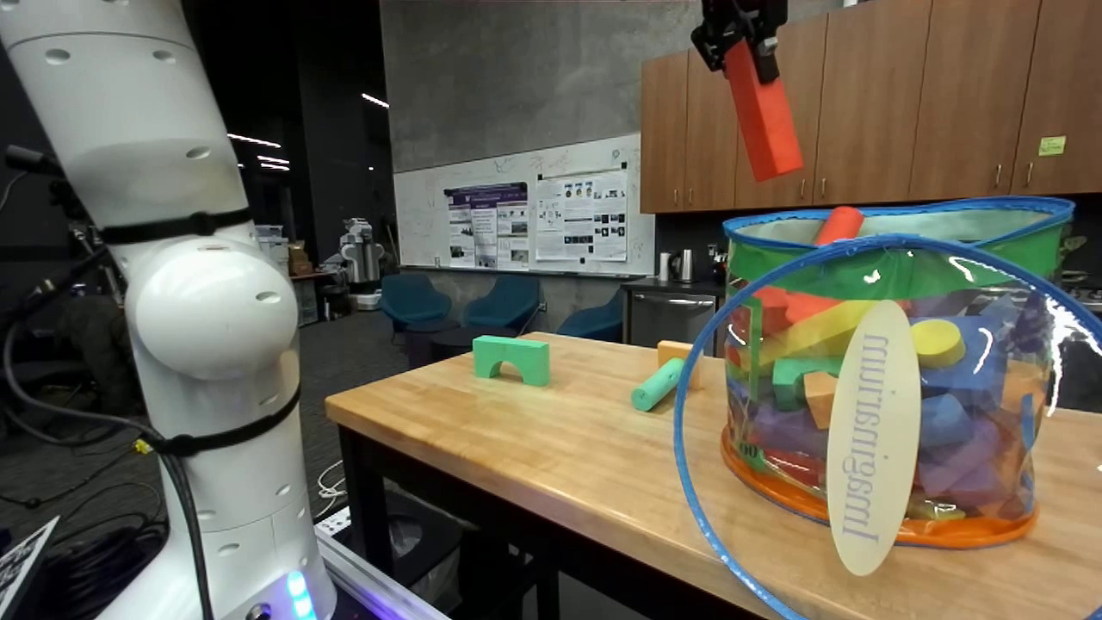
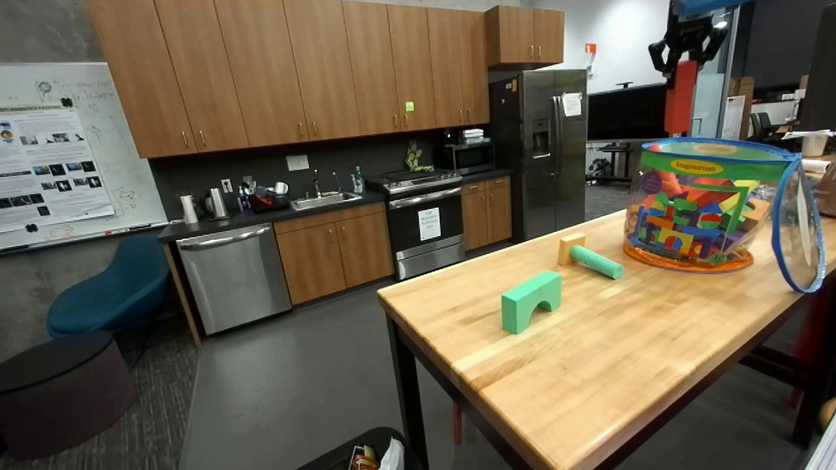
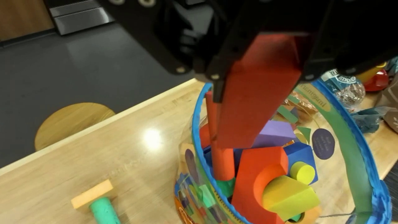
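Observation:
My gripper (image 1: pixel 745 58) is shut on a long red block (image 1: pixel 764 120), which hangs down, tilted in this exterior view. Gripper (image 2: pixel 684 66) and red block (image 2: pixel 679 101) show in an exterior view above a clear round bag (image 2: pixel 771 170) with a blue rim and green band. In the wrist view the gripper (image 3: pixel 261 87) has a finger on each side of the red block (image 3: pixel 248 115), above the bag's open mouth. Inside lie a red cylinder (image 3: pixel 224 165), a red arch (image 3: pixel 248 186), a yellow block (image 3: pixel 290 196) and several other coloured blocks.
A green arch block (image 1: pixel 512 349) stands on the wooden table (image 1: pixel 482 430). A green cylinder (image 2: pixel 595 261) lies against an orange block (image 2: pixel 570 248) near the bag. The bag's lid (image 1: pixel 874 439) hangs open at its side. A stool (image 3: pixel 74 124) stands beyond the table edge.

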Robot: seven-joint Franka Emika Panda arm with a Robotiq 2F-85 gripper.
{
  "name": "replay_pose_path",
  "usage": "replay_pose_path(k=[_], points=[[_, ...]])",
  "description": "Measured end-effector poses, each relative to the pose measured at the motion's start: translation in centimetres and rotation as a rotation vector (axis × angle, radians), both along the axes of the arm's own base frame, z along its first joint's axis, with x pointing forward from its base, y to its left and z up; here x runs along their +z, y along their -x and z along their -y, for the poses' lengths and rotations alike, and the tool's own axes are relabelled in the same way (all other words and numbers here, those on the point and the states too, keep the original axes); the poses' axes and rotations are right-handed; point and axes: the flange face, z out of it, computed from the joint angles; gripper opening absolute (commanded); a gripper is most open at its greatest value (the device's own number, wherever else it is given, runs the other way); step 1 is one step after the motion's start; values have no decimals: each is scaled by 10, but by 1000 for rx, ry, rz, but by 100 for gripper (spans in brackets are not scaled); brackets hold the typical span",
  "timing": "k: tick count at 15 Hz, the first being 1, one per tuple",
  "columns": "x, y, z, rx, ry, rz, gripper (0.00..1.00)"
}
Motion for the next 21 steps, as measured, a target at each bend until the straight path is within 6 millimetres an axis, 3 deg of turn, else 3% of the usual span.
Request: replay_pose_path(k=[4, 5, 7, 12, 17, 21], points=[[-9, -3, 33, -90, -1, -13, 16], [-13, -3, 42, -114, -5, -19, 66], [-20, -5, 54, -159, -18, -34, 69], [-20, -13, 61, -206, -27, -42, 99], [-2, -26, 41, -167, -56, 0, 100], [4, -46, 1, -83, -124, 29, 100]])
